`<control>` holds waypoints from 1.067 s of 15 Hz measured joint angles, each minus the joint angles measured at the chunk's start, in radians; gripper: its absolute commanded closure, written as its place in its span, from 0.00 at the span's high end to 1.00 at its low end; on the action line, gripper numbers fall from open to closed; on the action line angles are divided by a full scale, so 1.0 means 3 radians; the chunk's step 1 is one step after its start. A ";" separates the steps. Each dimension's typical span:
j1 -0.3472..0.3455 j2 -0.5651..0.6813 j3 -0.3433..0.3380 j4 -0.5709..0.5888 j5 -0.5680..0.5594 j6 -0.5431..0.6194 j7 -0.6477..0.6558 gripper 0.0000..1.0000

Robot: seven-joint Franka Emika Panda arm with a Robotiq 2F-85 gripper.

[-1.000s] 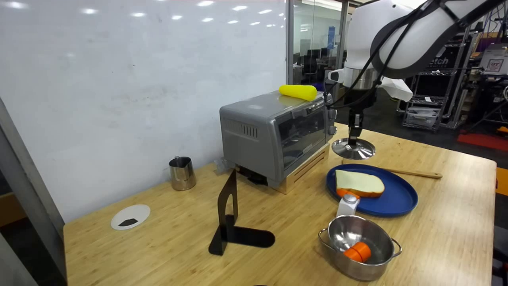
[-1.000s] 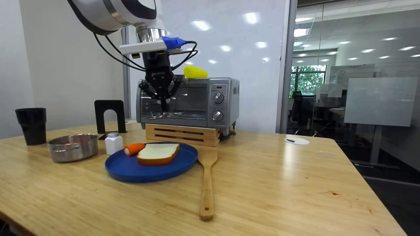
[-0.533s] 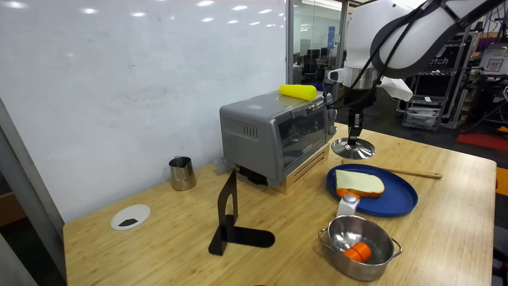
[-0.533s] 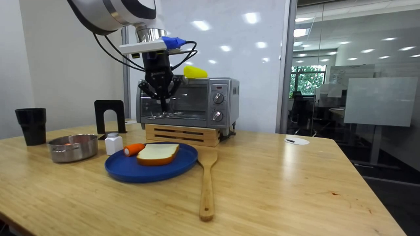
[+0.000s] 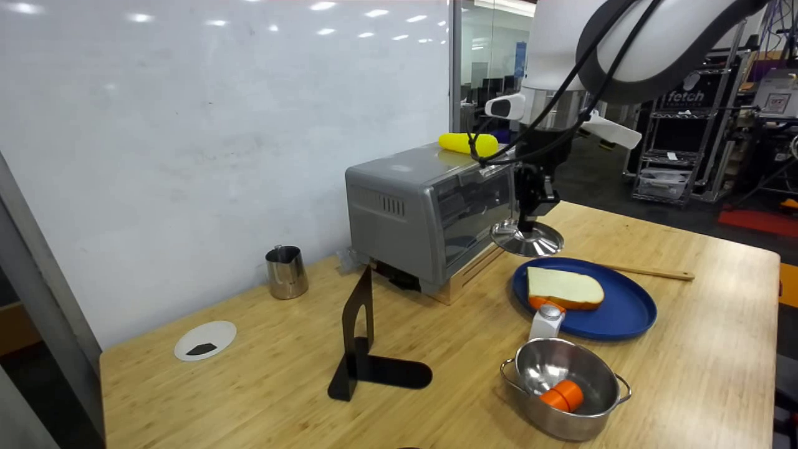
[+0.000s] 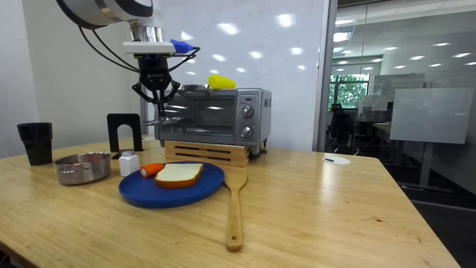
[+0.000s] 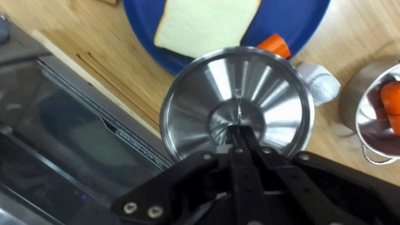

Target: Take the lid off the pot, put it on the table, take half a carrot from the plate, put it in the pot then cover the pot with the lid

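Wrist view: the claw (image 7: 239, 128) grasps one lid (image 7: 229, 103), aloft above the table (image 7: 359, 37). Covering the one uncovered pot (image 7: 350, 97) is likely the step, so swing the lid level and high over the one bottle (image 7: 321, 82), centre it, then lower softly before letting go. One carrot (image 7: 275, 45) and one bread slice (image 7: 207, 28) lie on one plate (image 7: 290, 18); the pot seems to hold two more carrot pieces (image 7: 392, 97).

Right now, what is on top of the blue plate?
The plate bears a bread slice and an orange carrot piece. Anything beneath the bread is hidden; in the wrist view, the lid covers part of the plate.
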State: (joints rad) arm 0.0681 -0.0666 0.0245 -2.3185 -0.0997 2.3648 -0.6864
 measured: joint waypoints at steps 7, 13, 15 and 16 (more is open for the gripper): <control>0.0393 -0.0055 0.0265 -0.0012 0.0611 -0.0141 -0.0686 0.01; 0.0542 -0.0060 0.0406 -0.0121 0.0691 -0.0486 -0.0877 0.01; 0.0544 -0.0073 0.0415 -0.0179 0.0674 -0.0575 -0.0902 0.01; 0.0544 -0.0083 0.0419 -0.0207 0.0663 -0.0603 -0.0911 0.01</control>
State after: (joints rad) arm 0.2313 -0.0915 0.1501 -2.3805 0.0993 2.1839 -0.9598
